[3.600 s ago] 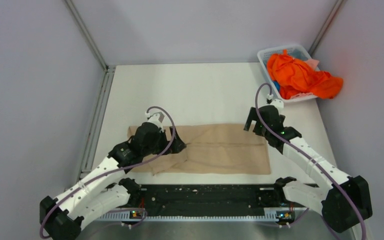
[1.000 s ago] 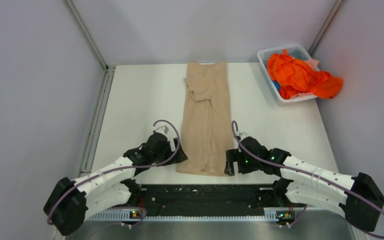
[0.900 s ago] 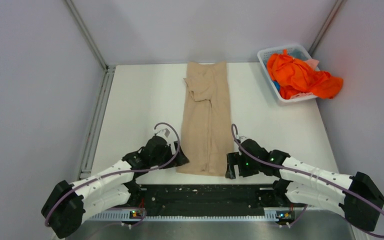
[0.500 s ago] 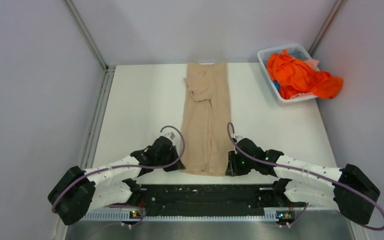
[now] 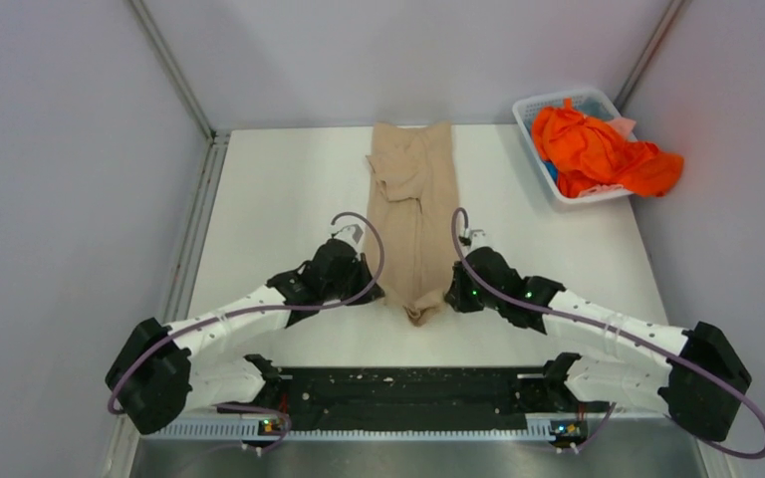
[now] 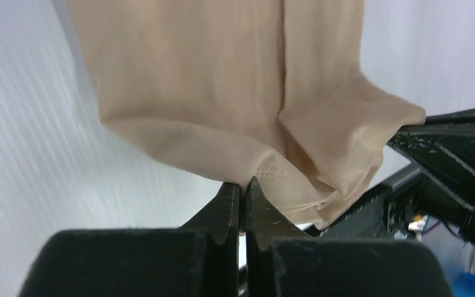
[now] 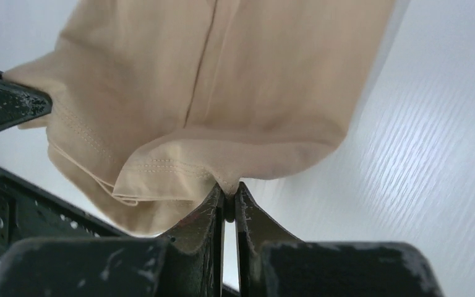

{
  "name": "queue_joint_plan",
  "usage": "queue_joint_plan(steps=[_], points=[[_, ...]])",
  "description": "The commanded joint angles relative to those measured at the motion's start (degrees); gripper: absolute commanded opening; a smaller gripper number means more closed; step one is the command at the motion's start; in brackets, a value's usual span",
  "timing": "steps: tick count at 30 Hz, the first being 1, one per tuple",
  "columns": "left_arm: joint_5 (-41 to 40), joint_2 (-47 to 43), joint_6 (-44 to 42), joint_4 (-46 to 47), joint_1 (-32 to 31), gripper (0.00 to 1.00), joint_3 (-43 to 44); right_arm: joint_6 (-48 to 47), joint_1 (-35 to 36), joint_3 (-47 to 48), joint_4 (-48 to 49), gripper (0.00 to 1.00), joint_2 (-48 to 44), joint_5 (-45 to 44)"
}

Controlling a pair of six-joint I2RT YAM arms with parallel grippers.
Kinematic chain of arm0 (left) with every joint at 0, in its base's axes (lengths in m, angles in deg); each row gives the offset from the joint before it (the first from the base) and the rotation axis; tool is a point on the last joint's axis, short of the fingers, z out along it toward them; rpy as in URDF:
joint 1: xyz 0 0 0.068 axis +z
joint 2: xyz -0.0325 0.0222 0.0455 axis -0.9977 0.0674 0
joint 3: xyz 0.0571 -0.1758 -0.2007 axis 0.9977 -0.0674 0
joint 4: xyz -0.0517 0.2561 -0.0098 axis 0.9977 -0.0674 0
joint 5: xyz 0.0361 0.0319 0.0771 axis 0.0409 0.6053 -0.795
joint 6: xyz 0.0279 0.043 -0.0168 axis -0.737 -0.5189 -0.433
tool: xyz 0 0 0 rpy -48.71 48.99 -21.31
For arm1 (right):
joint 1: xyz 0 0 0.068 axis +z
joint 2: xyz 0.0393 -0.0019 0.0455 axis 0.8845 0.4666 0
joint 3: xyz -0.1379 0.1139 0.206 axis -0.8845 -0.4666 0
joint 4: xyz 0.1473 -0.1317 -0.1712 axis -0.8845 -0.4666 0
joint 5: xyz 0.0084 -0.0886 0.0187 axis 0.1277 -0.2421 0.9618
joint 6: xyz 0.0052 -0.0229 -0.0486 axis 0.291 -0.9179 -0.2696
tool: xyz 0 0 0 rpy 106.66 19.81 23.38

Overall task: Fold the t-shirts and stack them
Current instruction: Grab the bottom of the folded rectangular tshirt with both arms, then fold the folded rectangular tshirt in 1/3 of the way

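A beige t-shirt, folded into a long narrow strip, runs from the table's far edge toward me. Its near end is lifted off the table. My left gripper is shut on the near left corner of that hem. My right gripper is shut on the near right corner. Between the two grippers the hem sags in a loose fold. Orange t-shirts lie bunched in and over a white basket at the far right.
A black rail runs along the near edge between the arm bases. Grey walls with metal posts enclose the white table on the left, back and right.
Both grippers have shut on the near corners of the beige t-shirt and lifted them, moving away from the near edge. The hem has bunched between them.
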Motion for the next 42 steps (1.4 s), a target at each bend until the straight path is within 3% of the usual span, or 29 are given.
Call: queue_joint_plan(steps=[1,6,13,22,25,31,35,37,40,42], points=[[-7.83,4.76,-2.79,4.48,1.89,0.0,7.89,-2.11,-3.7,6.09,5.46,0.07,3.41,-5.77],[-6.51,13.84,-3.29,6.12,7.56,0.0,15.12,-4.2,-8.95,11.32,7.76,0.07,7.62,-7.15],[2.34,25.97,-5.41,8.25,15.44,0.0,24.99,-9.45,-14.01,17.31,12.99,0.07,16.56,-8.17],[-1.3,35.58,-7.18,2.47,19.59,0.0,36.47,-13.02,-21.33,25.1,15.49,0.07,28.32,-8.78],[-1.14,38.32,-8.25,1.86,20.27,0.08,39.67,-13.8,-22.44,27.78,16.39,0.08,31.83,-6.97],[-0.32,44.9,-8.42,-0.94,21.51,0.12,45.39,-13.93,-23.53,31.36,16.9,0.1,38.01,-6.81],[0.15,46.75,-7.64,-1.41,23.01,0.23,46.82,-14.03,-24.91,34.04,16.61,0.17,41.81,-6.77],[0.4,46.38,-7.81,-1.47,23.81,0.43,47.22,-13.73,-25.51,35.66,15.25,0.27,43.05,-6.6],[0.32,43.99,-8.52,-2.79,24.52,0.78,47.49,-13.14,-25.93,36.56,13.8,0.62,41.94,-5.42],[-0.73,41.06,-8.64,-3.07,24.52,0.97,46.02,-12.54,-25.97,34.97,14.02,0.74,39.49,-4.57]])
